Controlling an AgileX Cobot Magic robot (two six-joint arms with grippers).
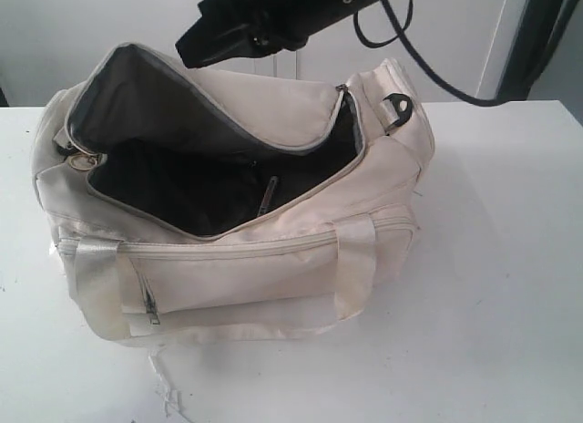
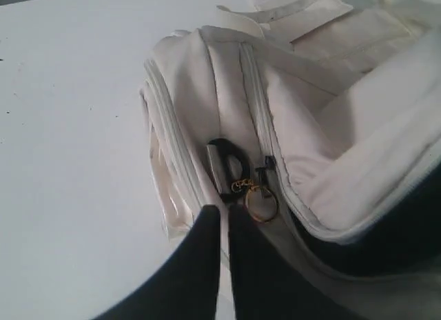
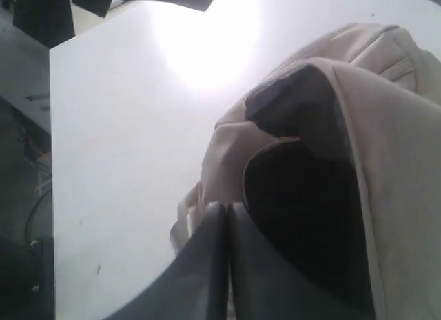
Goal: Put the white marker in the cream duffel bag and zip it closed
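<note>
The cream duffel bag lies on the white table with its main zip open and its black lining showing. A slim greyish thing lies inside; I cannot tell whether it is the white marker. My right gripper hangs shut above the bag's back flap, with nothing between its fingers. My left gripper is shut and empty, some way short of the gold ring zip pull and the black strap clip at the bag's end. The exterior view does not show the left gripper.
The white table spreads all around the bag. A front pocket zip pull hangs by the left handle strap. Another black clip sits at the bag's right end. Black cables trail from the right arm.
</note>
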